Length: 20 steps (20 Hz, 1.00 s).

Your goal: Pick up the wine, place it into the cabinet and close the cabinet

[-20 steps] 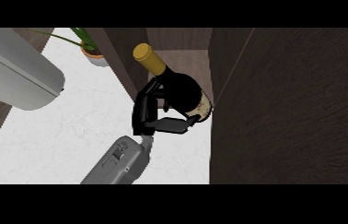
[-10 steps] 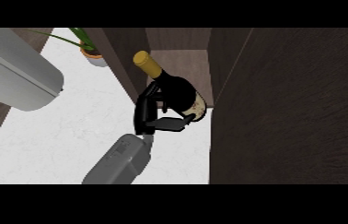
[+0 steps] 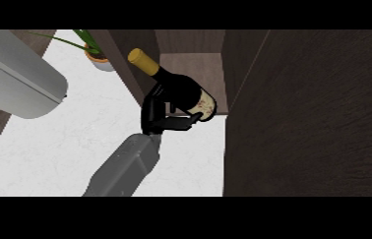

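One wine bottle (image 3: 179,88), dark glass with a gold-foil neck, and one black hand (image 3: 166,116) curled round it (the only hand showing) appear at the mouth of one dark wooden cabinet (image 3: 305,115). One potted plant (image 3: 94,53) stands on the single white counter (image 3: 51,154). One large grey rounded object (image 3: 25,83) lies at the left edge.
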Tool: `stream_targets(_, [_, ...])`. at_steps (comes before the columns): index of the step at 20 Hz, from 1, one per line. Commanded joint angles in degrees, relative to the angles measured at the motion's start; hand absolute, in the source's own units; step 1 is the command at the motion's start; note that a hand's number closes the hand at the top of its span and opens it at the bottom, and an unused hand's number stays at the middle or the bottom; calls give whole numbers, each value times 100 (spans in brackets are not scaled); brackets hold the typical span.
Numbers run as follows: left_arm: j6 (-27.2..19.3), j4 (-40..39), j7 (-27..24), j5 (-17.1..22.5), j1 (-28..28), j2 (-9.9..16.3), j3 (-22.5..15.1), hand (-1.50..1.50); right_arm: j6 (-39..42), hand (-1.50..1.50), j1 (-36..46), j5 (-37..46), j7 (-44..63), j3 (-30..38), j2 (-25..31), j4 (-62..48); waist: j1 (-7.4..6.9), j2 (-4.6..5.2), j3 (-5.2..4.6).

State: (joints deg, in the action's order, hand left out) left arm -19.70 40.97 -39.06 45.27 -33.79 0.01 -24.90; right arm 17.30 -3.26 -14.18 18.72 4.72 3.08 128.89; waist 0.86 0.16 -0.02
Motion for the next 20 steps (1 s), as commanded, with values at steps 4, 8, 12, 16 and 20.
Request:
stream_targets(4, [491,-980,-264,420,-675,-1,53,150,17,-150,-131,65,41,-166,-60,120,36,9,-1])
stream_targets(8, [318,-797,-205,770,-598,-1,-385,150,102,-150,-6,-167,-26,91,76,-29,19,1,0])
stream_targets(12, [340,-1237,-120,1230,-1385,-1,-150,150,-1,-150,218,-64,7,44,49,-184,72,22,-2])
stream_targets(16, [666,-1852,-91,1259,-1754,-1,28,150,287,-150,-61,-136,-304,115,91,-294,95,32,-1])
stream_targets(20, [551,-2014,-158,1507,-1759,-1,-261,150,222,-150,-53,31,-328,-77,-25,-217,169,45,-2])
